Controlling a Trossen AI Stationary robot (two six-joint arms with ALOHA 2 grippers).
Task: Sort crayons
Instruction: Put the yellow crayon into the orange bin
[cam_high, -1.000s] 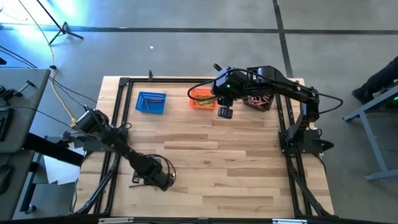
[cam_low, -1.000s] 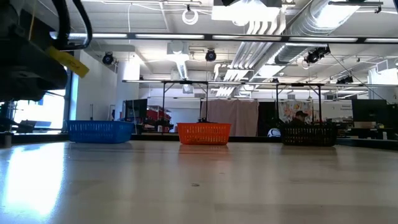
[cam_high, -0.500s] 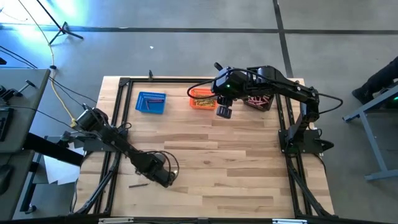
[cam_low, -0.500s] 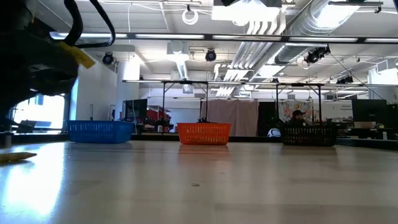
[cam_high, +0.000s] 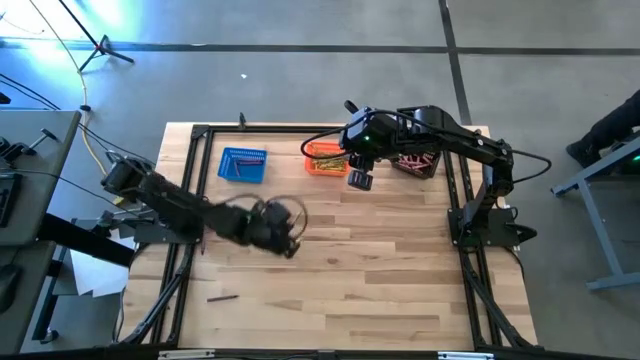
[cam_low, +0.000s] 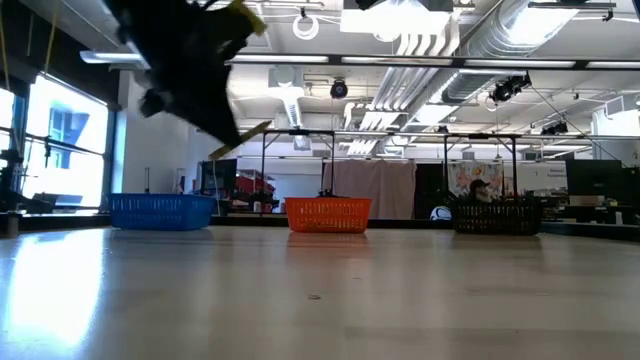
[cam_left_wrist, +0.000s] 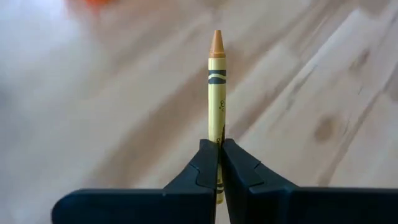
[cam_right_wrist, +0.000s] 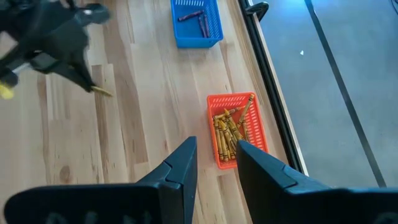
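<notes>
My left gripper (cam_high: 292, 248) is over the middle-left of the table, shut on a yellow-gold crayon (cam_left_wrist: 216, 93). It also shows in the low view (cam_low: 190, 60), with the crayon (cam_low: 240, 140) sticking out of it above the table. My right gripper (cam_high: 360, 180) hangs open and empty just on the near side of the orange basket (cam_high: 325, 160), which holds several yellow crayons (cam_right_wrist: 231, 130). The blue basket (cam_high: 242, 165) holds a few dark and reddish crayons (cam_right_wrist: 198, 18). A dark crayon (cam_high: 222, 296) lies flat on the table near the front left. My left gripper pinches the yellow-gold crayon at its blunt end (cam_left_wrist: 217, 142) between its two fingers (cam_left_wrist: 202, 165). The crayon runs on along the fingers, its pointed tip (cam_left_wrist: 216, 37) away from the gripper. It is lifted clear of the table.
A black basket (cam_high: 415, 162) stands at the far right, beside the right arm. The three baskets stand in a row along the far edge. A black frame rail (cam_high: 190, 180) runs along the table's sides. Bare wood (cam_high: 380, 270) fills the middle and near part.
My left gripper has risen from the table's near left and gone toward the far edge and the right, carrying the yellow-gold crayon, which is now lifted clear. The dark crayon stays on the table where the gripper was.
</notes>
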